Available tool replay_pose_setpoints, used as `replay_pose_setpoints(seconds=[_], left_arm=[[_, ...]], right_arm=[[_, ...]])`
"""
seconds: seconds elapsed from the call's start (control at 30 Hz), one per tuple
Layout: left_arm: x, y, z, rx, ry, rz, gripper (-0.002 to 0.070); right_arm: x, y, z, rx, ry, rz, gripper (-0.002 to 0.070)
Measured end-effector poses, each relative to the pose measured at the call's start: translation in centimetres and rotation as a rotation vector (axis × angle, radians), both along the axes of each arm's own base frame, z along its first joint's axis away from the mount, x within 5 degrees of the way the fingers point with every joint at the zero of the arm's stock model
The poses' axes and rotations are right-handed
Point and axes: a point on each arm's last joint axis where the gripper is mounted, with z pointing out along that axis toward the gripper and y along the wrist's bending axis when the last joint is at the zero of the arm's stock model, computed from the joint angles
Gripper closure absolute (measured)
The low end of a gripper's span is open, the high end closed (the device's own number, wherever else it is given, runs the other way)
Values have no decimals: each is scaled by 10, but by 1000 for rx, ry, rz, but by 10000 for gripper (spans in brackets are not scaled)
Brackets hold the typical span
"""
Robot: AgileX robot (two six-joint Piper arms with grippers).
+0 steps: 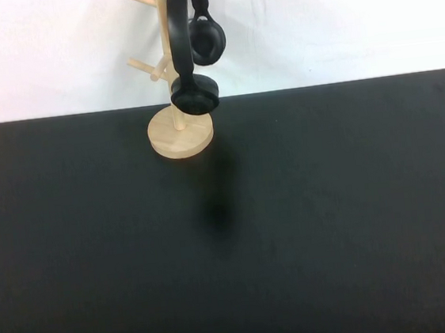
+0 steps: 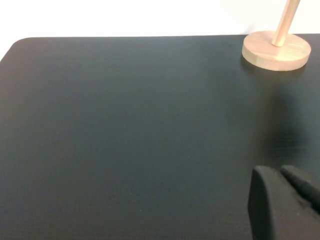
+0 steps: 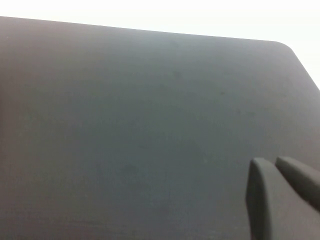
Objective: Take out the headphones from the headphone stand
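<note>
The black headphones (image 1: 190,42) hang on the light wooden headphone stand (image 1: 179,135) at the far edge of the black table, left of centre. One ear cup (image 1: 195,95) hangs in front of the pole, the other (image 1: 207,39) higher behind. The stand's disc base also shows in the left wrist view (image 2: 276,50). My left gripper (image 2: 280,172) is shut and empty, low over the table, well short of the stand. My right gripper (image 3: 274,164) is shut and empty over bare table. Only my left gripper's tip shows in the high view, at the lower left edge.
The black table (image 1: 292,223) fills the high view, with a white wall behind. Its far rounded corners show in the left wrist view (image 2: 20,45) and the right wrist view (image 3: 285,47).
</note>
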Motion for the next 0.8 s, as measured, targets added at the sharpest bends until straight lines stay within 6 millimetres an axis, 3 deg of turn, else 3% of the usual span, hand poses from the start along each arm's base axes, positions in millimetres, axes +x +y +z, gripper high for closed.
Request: replay_pose_setpoints(seconds=[0.8], left_arm=[[0,0,0,0,0,0,679]], right_arm=[[0,0,0,-12,0,-1,685]])
